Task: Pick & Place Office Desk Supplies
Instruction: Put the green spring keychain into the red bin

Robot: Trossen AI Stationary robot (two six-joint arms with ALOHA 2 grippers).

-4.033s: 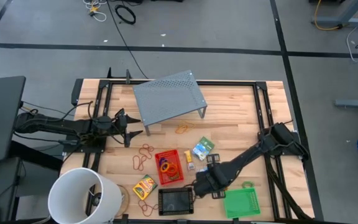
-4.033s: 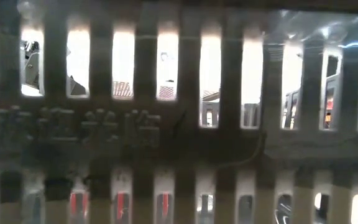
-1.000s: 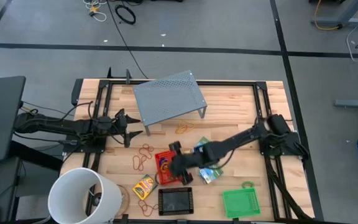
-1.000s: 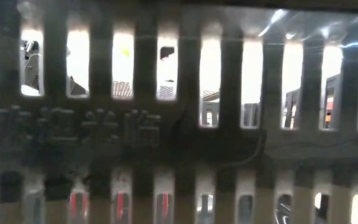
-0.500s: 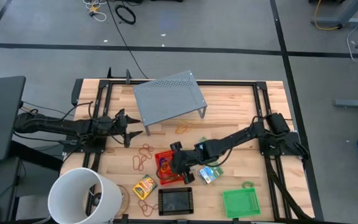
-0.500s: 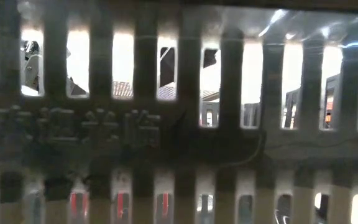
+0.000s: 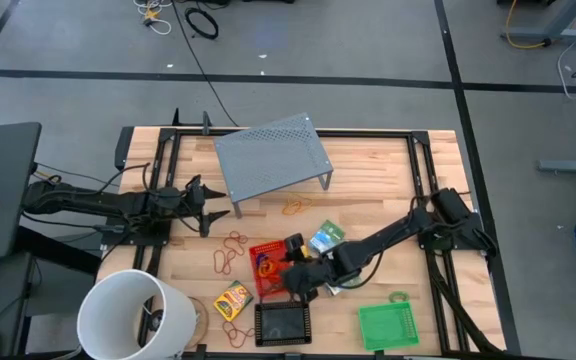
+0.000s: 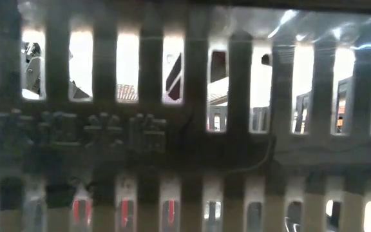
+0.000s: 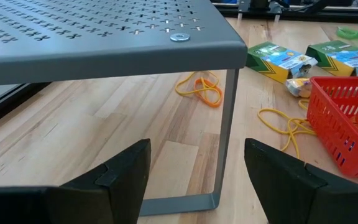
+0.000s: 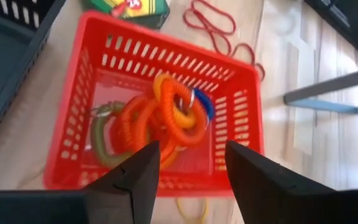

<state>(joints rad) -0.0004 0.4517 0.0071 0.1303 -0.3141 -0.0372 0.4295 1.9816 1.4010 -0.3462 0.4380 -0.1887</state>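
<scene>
A: How much free space is there around the right gripper (image 7: pixel 290 272)?

B: Little. It hangs over the red tray (image 7: pixel 266 270), fingers spread and empty. The black tray (image 7: pixel 283 322) lies just beside, toward the front edge, and the crayon box (image 7: pixel 233 298) sits to that tray's left. The grey riser (image 7: pixel 272 153) stands well apart at the back. Bare wood lies open between the riser and the right frame rail.

A: And the left gripper (image 9: pixel 194 171)?

B: It waits at the table's left edge, jaws wide, holding nothing, facing the riser's leg.

A: What is hard to make out?

B: The low view is blocked by a slotted wall close to the lens; only slivers of room show through. The arm covers part of the teal-green packets (image 7: pixel 326 238).

A: What does the red tray hold?

B: The right wrist view shows coiled orange rings (image 10: pixel 166 118), with a blue one and an olive one among them. Loose rubber bands (image 7: pixel 230 252) lie on the wood left of the tray, and the green tray (image 7: pixel 387 326) sits near the front right.
</scene>
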